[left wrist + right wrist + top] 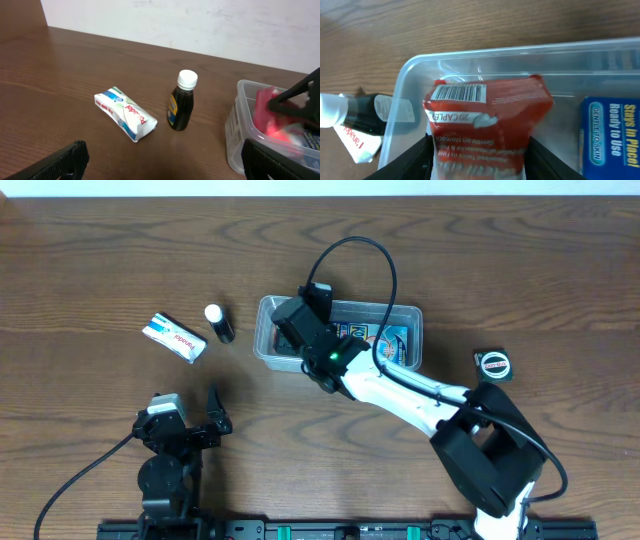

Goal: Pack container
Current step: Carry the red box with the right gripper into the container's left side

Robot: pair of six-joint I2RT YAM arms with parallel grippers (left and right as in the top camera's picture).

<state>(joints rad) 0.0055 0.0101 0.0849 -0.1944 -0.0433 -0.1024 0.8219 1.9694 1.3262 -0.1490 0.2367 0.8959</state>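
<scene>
The container point(266, 330) is a clear plastic tray at the table's middle; its wall shows in the left wrist view point(239, 131) and its rim in the right wrist view point(470, 54). My right gripper point(479, 155) is part open around a red packet point(487, 115) and holds it inside the container's left end; from overhead the gripper point(300, 330) covers that end. A blue packet point(385, 338) lies in the container, also in the right wrist view point(612, 132). My left gripper point(162, 162) is open and empty near the front edge point(185, 425).
A white and blue packet point(175, 337) and a small dark bottle with a white cap point(218, 323) lie left of the container, both also in the left wrist view point(125, 114) point(182, 101). A tape measure point(494, 365) lies right of the container.
</scene>
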